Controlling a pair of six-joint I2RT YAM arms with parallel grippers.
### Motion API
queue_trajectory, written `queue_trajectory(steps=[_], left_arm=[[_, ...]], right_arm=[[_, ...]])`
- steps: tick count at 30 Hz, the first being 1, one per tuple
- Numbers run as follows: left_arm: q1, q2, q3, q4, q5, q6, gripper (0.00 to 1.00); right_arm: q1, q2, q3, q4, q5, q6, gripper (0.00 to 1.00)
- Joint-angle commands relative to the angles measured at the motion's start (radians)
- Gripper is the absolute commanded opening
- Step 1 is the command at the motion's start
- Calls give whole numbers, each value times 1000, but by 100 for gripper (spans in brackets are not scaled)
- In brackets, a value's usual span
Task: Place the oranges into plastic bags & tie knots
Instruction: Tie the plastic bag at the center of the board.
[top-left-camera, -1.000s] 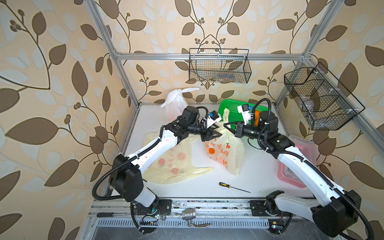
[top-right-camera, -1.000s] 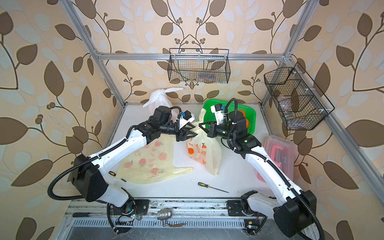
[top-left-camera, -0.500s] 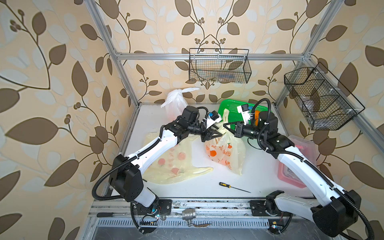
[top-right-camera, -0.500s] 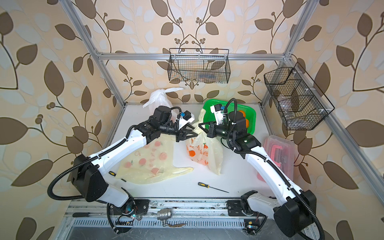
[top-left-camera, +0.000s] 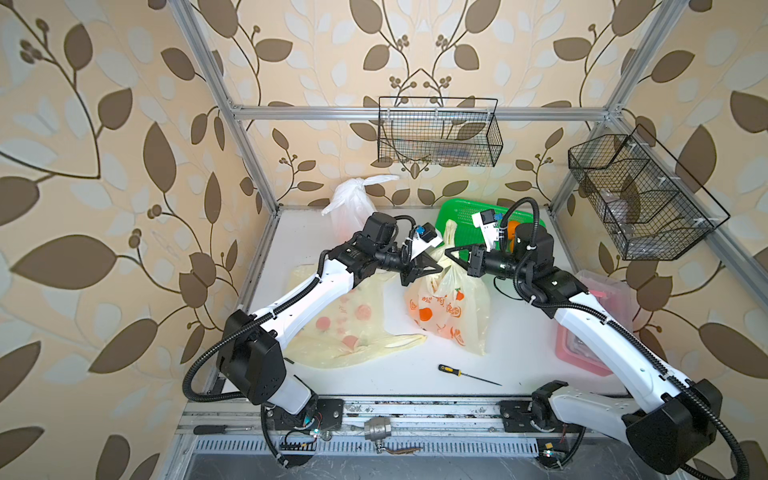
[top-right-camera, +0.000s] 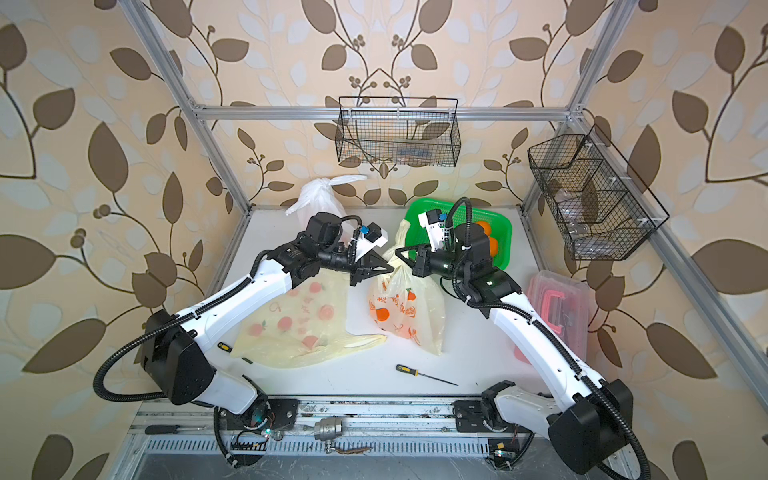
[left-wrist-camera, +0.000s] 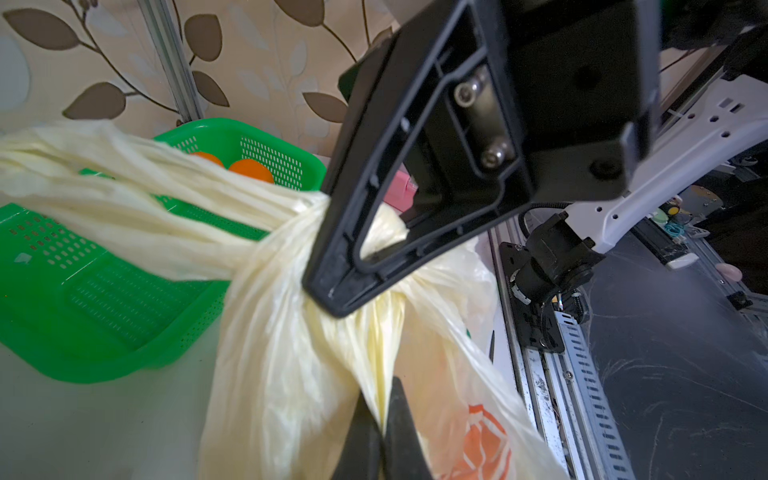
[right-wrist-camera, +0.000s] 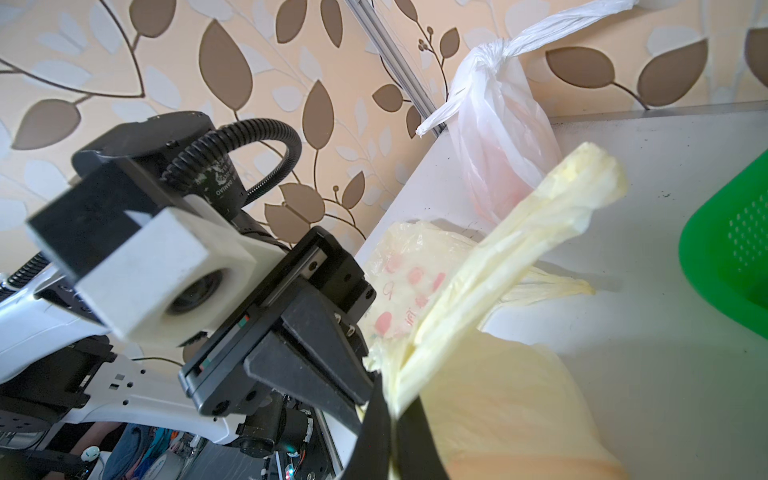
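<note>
Change since earlier: left gripper (top-left-camera: 436, 268) has gone from part-open to pinched shut on a handle strand of the filled yellow bag (top-left-camera: 451, 307); both arms have barely shifted otherwise.
Front edge: screwdriver (top-left-camera: 465, 373) lies loose on the table (top-left-camera: 519, 332), clear of both arms.
Front-left: flat yellow bag (top-left-camera: 349, 328) lies limp under the left arm and looks unfilled.
Table middle: filled yellow bag stands upright with its neck bunched and drawn up between the two grippers.
Left gripper, wrist view: jaws closed on a twisted yellow strand.
Right gripper (top-left-camera: 449, 252): jaws closed on the other handle, whose loose end sticks up toward the far edge. Its tips sit just beside the left gripper's.
Right edge: pink-handled box (top-right-camera: 557, 307), untouched.
Far edge: green basket (top-left-camera: 461, 212) holds at least two oranges (top-right-camera: 484, 227).
Far-left corner: white bag (top-left-camera: 351, 205), its knot (top-left-camera: 357, 185) tied with strap ends out.
Step in hand (judged): tying the filled yellow bag's handles; the knot is not yet cinched.
Next move (judged): open the right gripper and regrip the bag with it. The film is thin, so it may slip or tear.
</note>
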Motion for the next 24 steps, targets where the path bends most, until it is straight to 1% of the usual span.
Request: queue_trajectory(steps=[1, 3, 4, 5, 6, 9, 11, 13, 14, 15, 20, 24], left_arm=[[2, -59, 3, -11, 16, 24, 0], [2, -59, -11, 15, -9, 15, 0], [1, -59, -13, 21, -14, 15, 0], [2, -59, -18, 29, -19, 13, 0], [1, -59, -22, 42, -26, 8, 0], [2, -60, -40, 76, -45, -3, 0], [1, -59, -49, 90, -57, -5, 0], [2, -59, -52, 97, -64, -5, 0], [2, -59, -52, 97, -64, -5, 0], [2, -91, -52, 96, -63, -3, 0], [1, -95, -54, 93, -49, 11, 0], [2, -99, -59, 93, -40, 24, 0]], right_arm=[[-4, -11, 35, 3, 68, -34, 0], [-4, -16, 32, 0, 82, -36, 0], [-4, -16, 31, 3, 82, -31, 7], [-4, -15, 31, 6, 80, -20, 20], [-4, -14, 29, 14, 79, -5, 35], [-5, -5, 28, 29, 94, 66, 69], [-9, 3, 35, 22, 117, 125, 79], [-16, 11, 34, 33, 105, 183, 84], [-19, 15, 36, 42, 99, 210, 86], [-23, 21, 42, 40, 101, 234, 86], [-46, 79, 93, 19, 68, 302, 86], [-53, 136, 126, 66, 12, 341, 81]])
